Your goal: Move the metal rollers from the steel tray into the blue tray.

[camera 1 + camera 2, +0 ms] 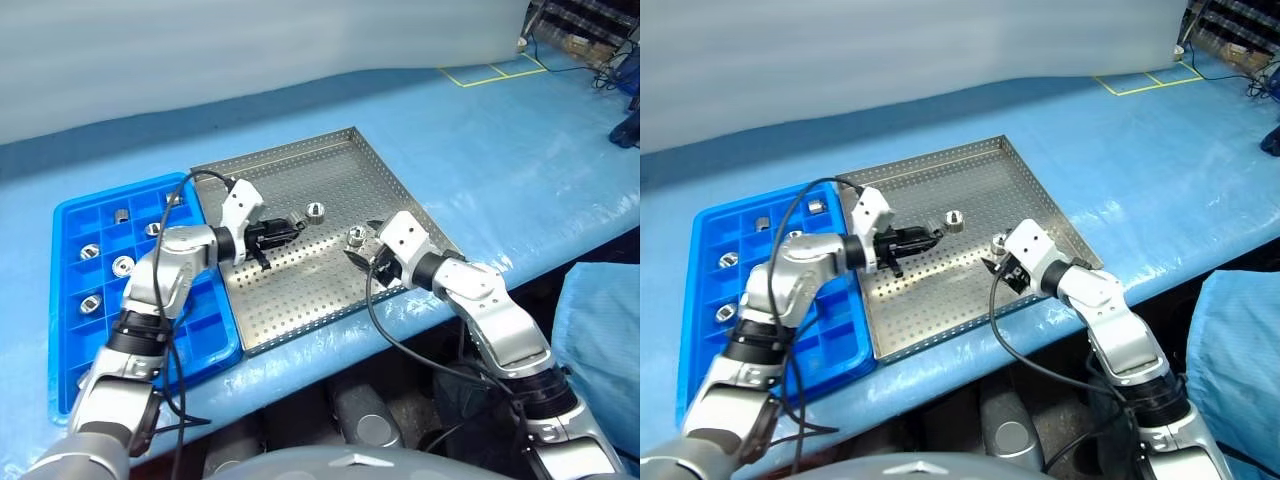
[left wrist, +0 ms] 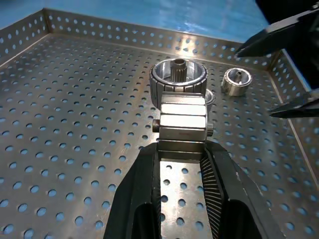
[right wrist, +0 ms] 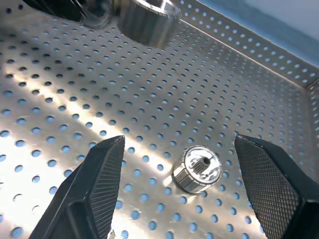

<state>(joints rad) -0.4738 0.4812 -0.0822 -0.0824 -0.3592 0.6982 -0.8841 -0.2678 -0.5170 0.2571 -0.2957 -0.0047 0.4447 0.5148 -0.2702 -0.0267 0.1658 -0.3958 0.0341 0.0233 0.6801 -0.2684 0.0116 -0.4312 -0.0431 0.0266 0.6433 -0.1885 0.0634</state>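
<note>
- I see the perforated steel tray at frame centre, the gridded blue tray left holding rollers.
- My left gripper is clamped on a ribbed metal roller.
- My right gripper is spread around another roller on the steel.
- The held roller is upper centre.

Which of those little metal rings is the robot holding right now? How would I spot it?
Find the steel tray beside the blue tray. Over its middle, the left gripper is shut on one roller, lifted off the floor. The loose roller lies flat instead, between the open fingers of the right gripper.
</note>
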